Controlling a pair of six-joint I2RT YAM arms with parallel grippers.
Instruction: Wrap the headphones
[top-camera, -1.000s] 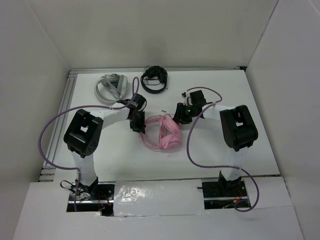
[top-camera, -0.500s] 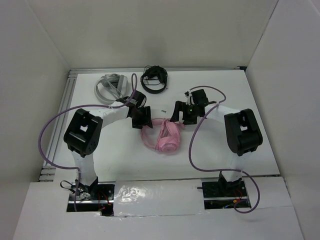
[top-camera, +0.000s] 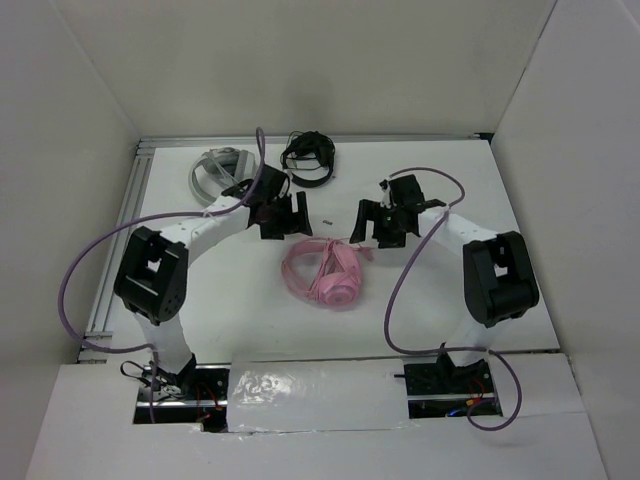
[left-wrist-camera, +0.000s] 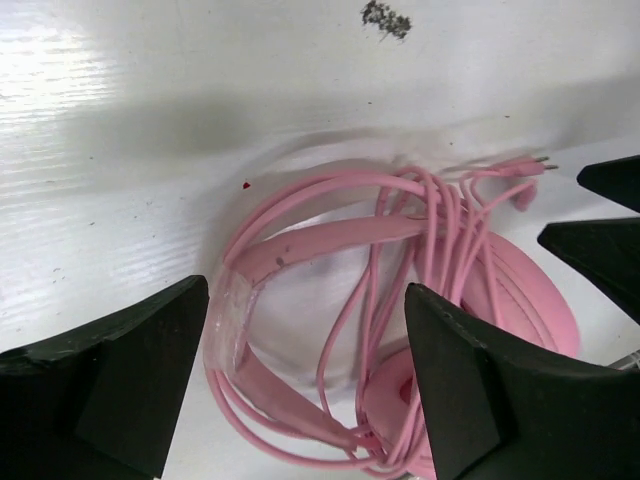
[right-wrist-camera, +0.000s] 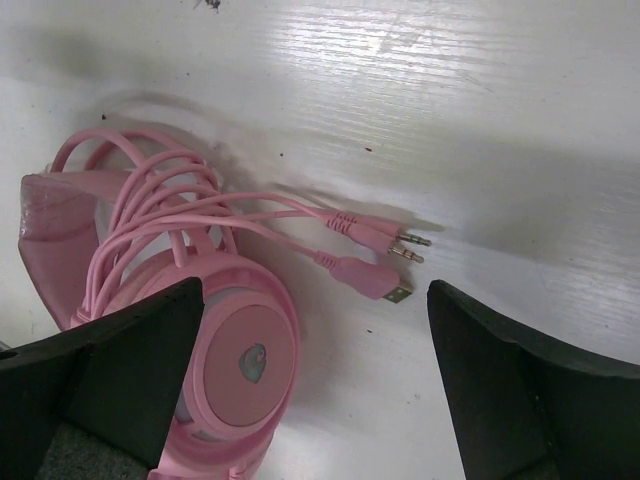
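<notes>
The pink headphones (top-camera: 325, 272) lie on the white table between my two grippers, the thin pink cable looped in several turns around the headband (left-wrist-camera: 330, 240) and earcups. One round earcup (right-wrist-camera: 240, 360) faces up. The cable's plugs (right-wrist-camera: 380, 240) rest loose on the table beside it. My left gripper (top-camera: 285, 215) hangs open just beyond the headphones' left side, and in its wrist view the left gripper (left-wrist-camera: 305, 300) has nothing pinched. My right gripper (top-camera: 375, 222) hangs open at their far right, and the right gripper (right-wrist-camera: 318, 300) touches neither earcup nor plugs.
Grey-white headphones (top-camera: 220, 172) and black headphones (top-camera: 308, 158) lie at the back of the table, behind the left gripper. A small dark speck (top-camera: 327, 215) sits between the grippers. White walls close in the table at left, right and back.
Both grippers have opened and let go of the headphones, then risen a little above the table. The headphones have settled on the table, shifted slightly.
</notes>
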